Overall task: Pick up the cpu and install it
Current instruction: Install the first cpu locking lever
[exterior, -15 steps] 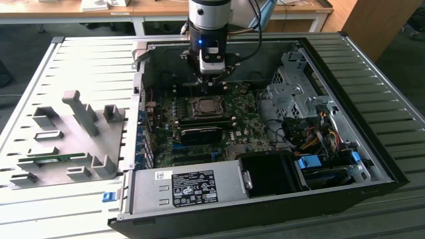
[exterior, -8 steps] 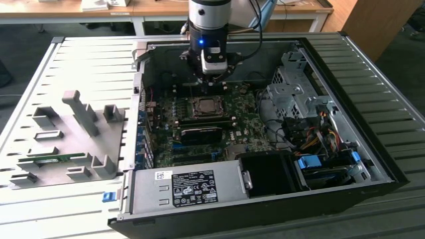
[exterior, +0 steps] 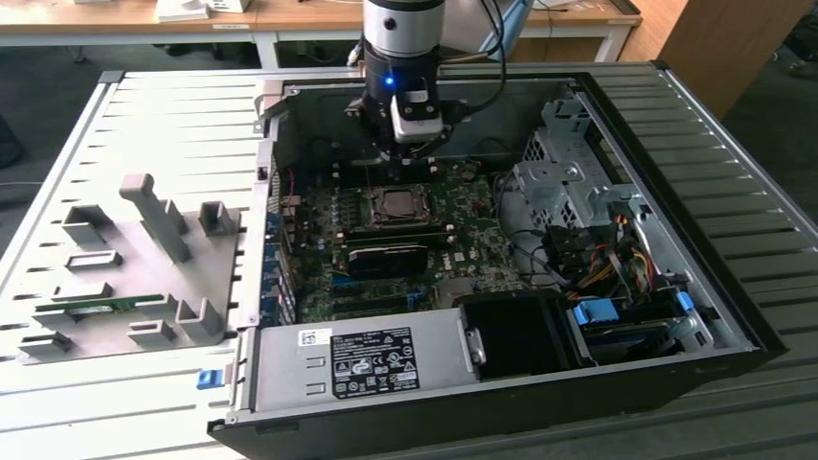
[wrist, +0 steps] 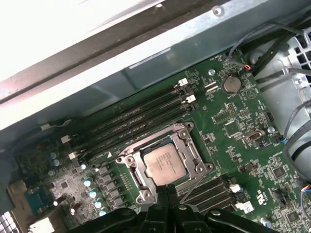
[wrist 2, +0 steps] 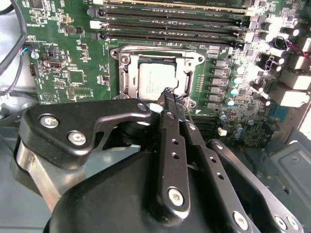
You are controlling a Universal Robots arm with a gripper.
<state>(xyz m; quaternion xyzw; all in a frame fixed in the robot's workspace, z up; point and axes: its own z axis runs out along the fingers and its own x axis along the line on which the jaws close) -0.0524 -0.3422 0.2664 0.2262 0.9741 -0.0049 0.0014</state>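
Closed claw above socketed cpu

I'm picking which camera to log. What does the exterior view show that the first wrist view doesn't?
The exterior view alone takes in the grey fixture tray, the power supply and the whole computer case. The first wrist view alone shows the coin battery. Both show the cpu sitting in its socket, with the shut end effector just above it.

Second wrist view: the gripper, its black fingers pressed together, tips poised at the edge of the silver-topped cpu, which lies in the metal-framed socket of the green motherboard, beside the memory slots.
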